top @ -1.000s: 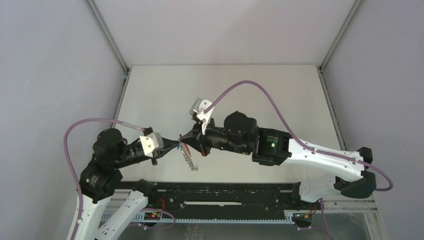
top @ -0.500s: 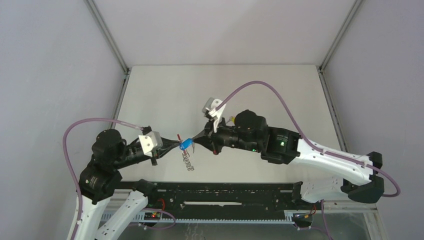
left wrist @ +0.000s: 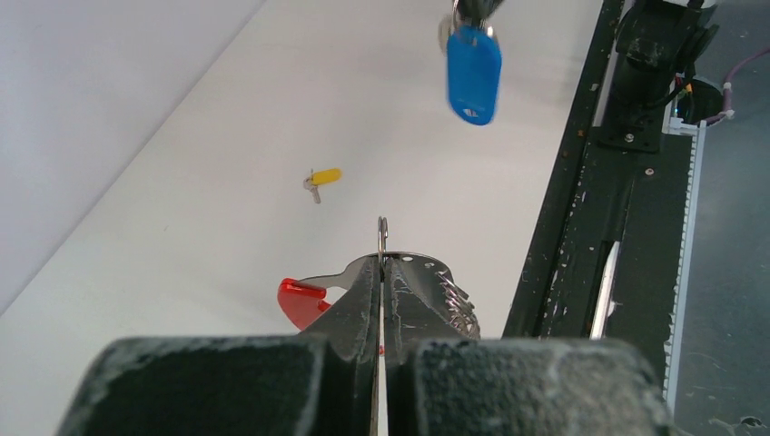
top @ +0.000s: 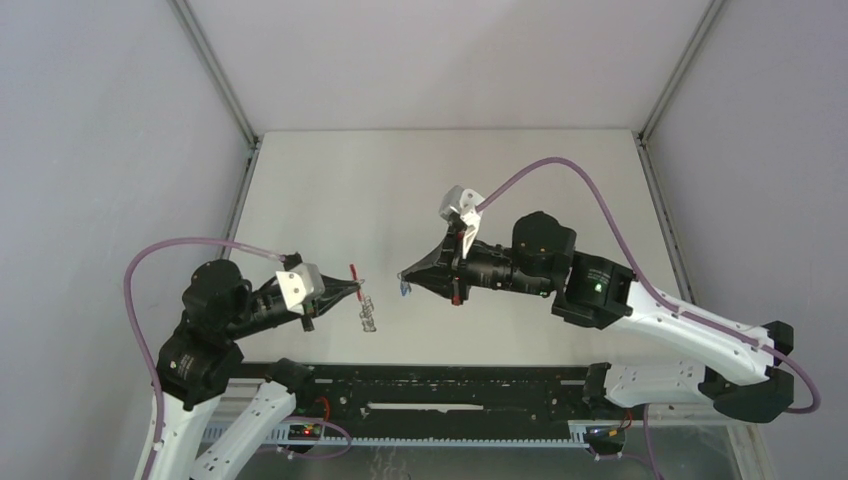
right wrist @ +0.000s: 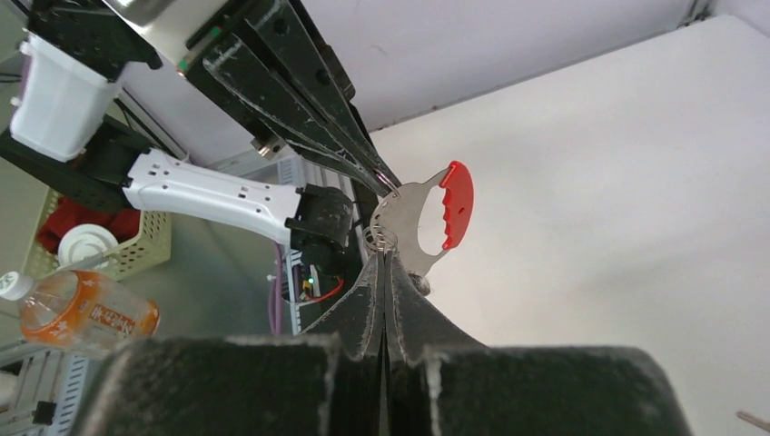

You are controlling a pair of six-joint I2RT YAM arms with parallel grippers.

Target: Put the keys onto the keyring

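My left gripper [top: 356, 288] [left wrist: 382, 260] is shut on the keyring, pinching its thin metal ring [left wrist: 382, 234]. The red tag [top: 352, 271] [left wrist: 300, 301] sticks out to one side and the grey chain [top: 368, 318] [left wrist: 457, 306] hangs on the other. A short gap to the right, my right gripper [top: 404, 277] [right wrist: 383, 255] is shut on the blue-headed key [top: 405, 290] [left wrist: 473, 73], which dangles from its tips. The right wrist view shows the red tag [right wrist: 457, 205] just past the right fingertips; the blue key is hidden there. The yellow-headed key [left wrist: 322, 177] lies flat on the table.
A black rail [top: 450, 385] [left wrist: 581, 227] runs along the table's near edge beside both arm bases. Off the table, the right wrist view shows an orange bottle [right wrist: 86, 314] and a yellow basket [right wrist: 145, 257]. Grey walls close the table's far and side edges.
The right gripper has pulled back to the right with the blue key, away from the keyring it was touching. The left gripper has kept its place and its grip.
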